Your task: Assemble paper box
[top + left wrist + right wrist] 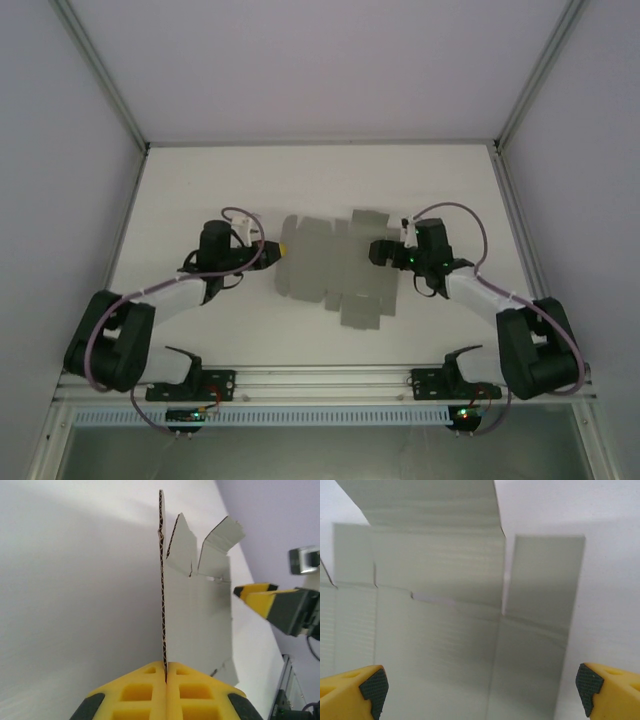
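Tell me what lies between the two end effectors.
In the top view, the paper box, a flat sheet, fills the stretch between the left end effector, gripping its edge, and the right end effector.

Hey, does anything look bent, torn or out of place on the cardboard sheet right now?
Nothing torn. The paper box lies as a mostly flat sheet, slightly askew; the left gripper is shut on its edge, and one flap looks bent up.
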You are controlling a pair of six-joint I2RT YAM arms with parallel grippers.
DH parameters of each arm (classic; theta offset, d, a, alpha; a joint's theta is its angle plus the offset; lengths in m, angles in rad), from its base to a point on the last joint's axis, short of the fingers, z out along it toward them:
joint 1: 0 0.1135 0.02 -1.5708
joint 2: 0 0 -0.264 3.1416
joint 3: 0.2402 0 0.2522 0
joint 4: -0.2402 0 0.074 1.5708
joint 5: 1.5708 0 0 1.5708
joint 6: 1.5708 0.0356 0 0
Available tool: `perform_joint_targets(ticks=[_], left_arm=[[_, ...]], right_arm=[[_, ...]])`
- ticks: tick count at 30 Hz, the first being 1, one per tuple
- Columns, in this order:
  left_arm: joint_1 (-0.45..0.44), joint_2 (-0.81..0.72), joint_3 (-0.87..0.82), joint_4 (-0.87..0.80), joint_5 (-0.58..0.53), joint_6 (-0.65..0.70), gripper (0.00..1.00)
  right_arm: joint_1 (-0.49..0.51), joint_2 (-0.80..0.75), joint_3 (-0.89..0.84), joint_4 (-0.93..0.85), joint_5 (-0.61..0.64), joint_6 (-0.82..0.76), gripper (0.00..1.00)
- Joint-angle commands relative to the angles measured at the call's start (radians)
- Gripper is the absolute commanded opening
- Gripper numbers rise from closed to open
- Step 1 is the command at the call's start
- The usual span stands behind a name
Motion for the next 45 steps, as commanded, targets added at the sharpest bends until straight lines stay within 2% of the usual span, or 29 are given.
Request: perform_joint_targets(ticks=[1,7,14,16,18,21,22,24,26,28,29,30,31,33,34,37,40,41,45], left_arm=[[-0.001,-0.068,-0.024,0.089,0.032,-0.045,0.00],[0.018,-0.135,-0.073,0.212,0.051,-0.124,0.00],[0.029,-0.163,-0.094,0.226,0.054,-0.141,0.00],[0.031,-0.161,-0.096,0.221,0.056,-0.144,0.00],[0.030,-0.159,-0.099,0.225,0.062,-0.147,0.00],[0.034,-0.169,-0.109,0.214,0.041,-0.151,0.00],[0.035,-0.174,-0.111,0.191,0.016,-0.149,0.00],[0.036,-0.191,-0.116,0.145,-0.028,-0.135,0.00],[0.038,-0.203,-0.123,0.106,-0.059,-0.118,0.00],[0.038,-0.221,-0.125,0.058,-0.092,-0.095,0.00],[0.038,-0.223,-0.125,0.035,-0.109,-0.084,0.00],[0.038,-0.230,-0.126,0.003,-0.130,-0.075,0.05],[0.038,-0.237,-0.121,-0.039,-0.163,-0.074,0.22],[0.038,-0.254,-0.105,-0.144,-0.225,-0.052,0.79],[0.038,-0.263,-0.097,-0.187,-0.243,-0.037,0.99],[0.038,-0.307,-0.075,-0.300,-0.308,0.001,1.00],[0.039,-0.354,-0.048,-0.392,-0.354,0.041,1.00],[0.038,-0.370,-0.036,-0.419,-0.360,0.058,1.00],[0.037,-0.419,0.011,-0.483,-0.362,0.081,1.00]], right_arm=[[-0.025,-0.047,-0.057,-0.045,-0.123,0.011,0.97],[-0.040,-0.068,-0.134,0.021,-0.211,0.012,0.90],[-0.071,0.017,-0.188,0.203,-0.289,0.020,0.75],[-0.081,0.057,-0.192,0.280,-0.318,0.038,0.64],[-0.089,0.096,-0.193,0.350,-0.370,0.046,0.59],[-0.094,0.147,-0.190,0.426,-0.450,0.085,0.39],[-0.099,0.159,-0.190,0.443,-0.465,0.093,0.29],[-0.107,0.162,-0.193,0.459,-0.479,0.107,0.16],[-0.111,0.151,-0.198,0.450,-0.470,0.108,0.10],[-0.112,0.129,-0.198,0.425,-0.449,0.100,0.00],[-0.113,0.116,-0.194,0.414,-0.427,0.096,0.00],[-0.111,0.099,-0.185,0.391,-0.403,0.081,0.00],[-0.110,0.083,-0.172,0.363,-0.382,0.055,0.00],[-0.093,0.045,-0.122,0.225,-0.346,-0.030,0.00],[-0.083,0.027,-0.095,0.154,-0.329,-0.074,0.00],[-0.031,-0.017,-0.003,-0.073,-0.216,-0.198,0.00],[-0.019,-0.012,0.086,-0.137,-0.227,-0.246,0.00],[0.007,0.000,0.147,-0.210,-0.174,-0.318,0.00],[0.152,0.130,0.405,-0.502,0.173,-0.542,0.00]])
